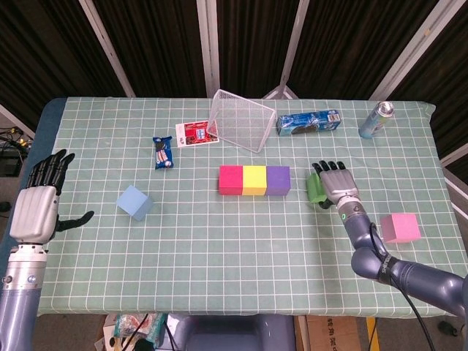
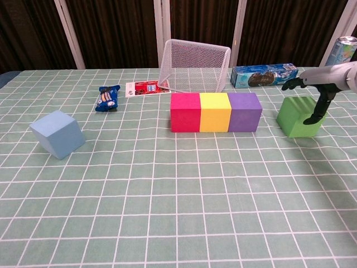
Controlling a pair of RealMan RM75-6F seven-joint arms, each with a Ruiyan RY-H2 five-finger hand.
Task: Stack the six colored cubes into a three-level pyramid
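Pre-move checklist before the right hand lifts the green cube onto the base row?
1. Base row: red cube, yellow cube and purple cube side by side, touching: ok.
2. Right hand on green cube: fingers over the top, thumb down the front face. Firm grip: cannot tell.
3. Green cube off the table: not ok, still resting.
4. Row tops bare for placement: ok.
5. Left hand clear of the work area, holding nothing: ok.
6. Blue cube and pink cube unobstructed for later: ok.

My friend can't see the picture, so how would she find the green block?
Find the row of three cubes mid-table: pink, yellow, purple. Just past its purple end, apart from it, sits the green cube, with the right hand on it. It is the only green block, and the only one a hand touches.
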